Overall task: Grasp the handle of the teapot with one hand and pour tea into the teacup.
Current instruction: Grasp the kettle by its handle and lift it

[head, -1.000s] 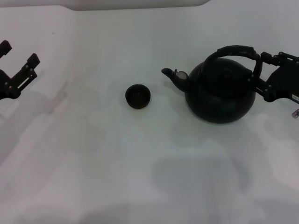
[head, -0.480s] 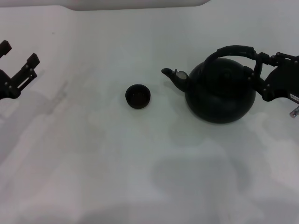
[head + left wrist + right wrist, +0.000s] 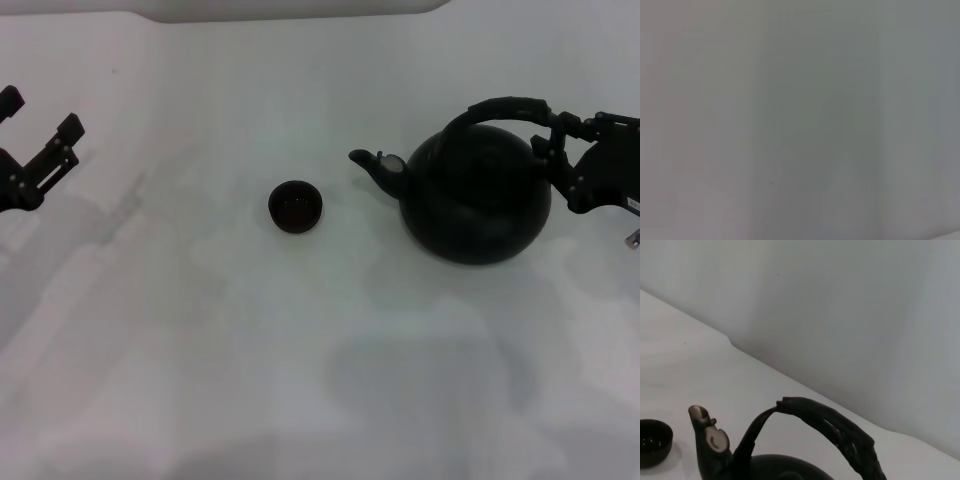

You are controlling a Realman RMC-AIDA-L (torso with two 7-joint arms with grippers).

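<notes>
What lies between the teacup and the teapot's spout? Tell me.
Nothing: in the head view, only bare white table separates the teacup from the spout of the teapot.

No text, label, brand mark, number or sign can be read anywhere in these views, neither on the teapot [image 3: 475, 200], the teacup [image 3: 295, 207], nor the white desk [image 3: 250, 360].
</notes>
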